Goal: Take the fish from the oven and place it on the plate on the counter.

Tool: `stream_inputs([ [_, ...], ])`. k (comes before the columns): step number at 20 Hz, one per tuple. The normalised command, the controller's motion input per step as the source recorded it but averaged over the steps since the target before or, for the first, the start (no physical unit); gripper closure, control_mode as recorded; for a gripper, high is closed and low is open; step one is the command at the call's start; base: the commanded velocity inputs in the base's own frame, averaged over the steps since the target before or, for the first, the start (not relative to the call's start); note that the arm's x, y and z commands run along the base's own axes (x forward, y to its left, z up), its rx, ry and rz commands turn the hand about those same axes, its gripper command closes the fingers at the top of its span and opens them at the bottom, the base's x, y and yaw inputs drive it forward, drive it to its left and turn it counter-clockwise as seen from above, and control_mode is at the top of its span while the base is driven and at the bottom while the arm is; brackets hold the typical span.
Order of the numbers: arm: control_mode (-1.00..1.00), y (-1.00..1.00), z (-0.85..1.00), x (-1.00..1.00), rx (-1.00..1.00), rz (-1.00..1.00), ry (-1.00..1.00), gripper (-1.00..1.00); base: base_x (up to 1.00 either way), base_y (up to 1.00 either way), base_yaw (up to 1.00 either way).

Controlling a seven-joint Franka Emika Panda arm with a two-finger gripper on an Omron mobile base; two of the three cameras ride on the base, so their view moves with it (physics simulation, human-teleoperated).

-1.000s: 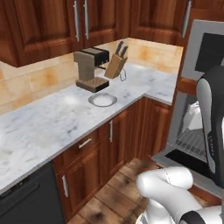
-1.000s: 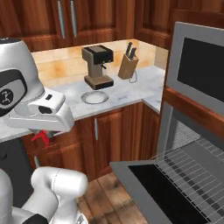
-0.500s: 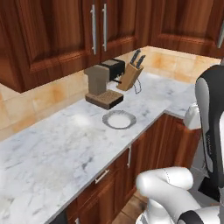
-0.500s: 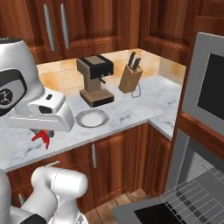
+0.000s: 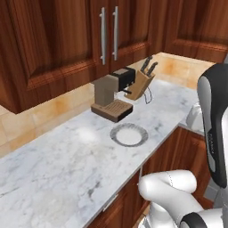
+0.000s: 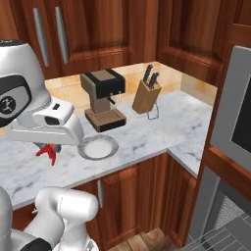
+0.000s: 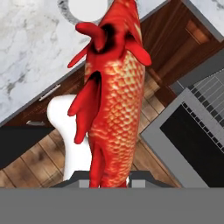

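Now we list the scene, largest item first, noting against each what has altered over the last second.

Counter (image 5: 67,173): white-grey veined marble over dark reddish cabinets. It takes up more of both base views than a second ago; the whole picture has shifted, so we read this as the base driving toward it, not the counter moving.

Oven (image 6: 235,132): silver-grey front at the right edge of the right base view, its open door and wire rack (image 7: 210,94) also seen below the hand. It has slid toward the frame edge, so we judge the base is leaving it.

Coffee machine (image 5: 113,93): brown, on the counter just behind the plate.

Knife block (image 5: 141,82): wooden, beside the coffee machine.

Plate (image 5: 129,134): round, grey-white, raised rim, nothing on it. It sits lower and further right in the left base view than before.

Fish (image 7: 114,92): red-orange, scaled, hanging from the gripper (image 7: 109,181), whose jaws are clenched on its lower end. In the right base view it shows as a red scrap under the hand, over the counter edge, left of the plate and apart from it.

We judge retrieval complete, carriage under way, placement not yet done.
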Motion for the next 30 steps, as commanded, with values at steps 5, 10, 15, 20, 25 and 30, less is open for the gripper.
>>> stream_inputs([
  [5, 1.0, 0.0, 0.0, 0.0, 0.0, 0.0, 0.0, 1.0, 0.01, 0.0, 0.0],
  [10, 1.0, 0.0, 0.0, 0.0, 0.0, 0.0, 0.0, 1.0, 0.0, 0.0, 0.0],
  [15, -1.0, 0.02, -0.03, 0.07, -0.01, 0.01, 0.0, 1.0, 0.0, 0.0, 0.0],
  [20, -1.0, 0.0, -0.28, 0.79, -0.01, 0.11, 0.03, 1.0, 0.0, 0.0, 0.0],
  [25, -1.0, 0.0, -0.66, 0.68, 0.02, 0.2, 0.01, 1.0, 0.0, 0.0, 0.0],
  [30, -1.0, 0.12, -0.36, 0.77, 0.01, 0.42, 0.15, 1.0, 0.0, 0.0, 0.0],
])
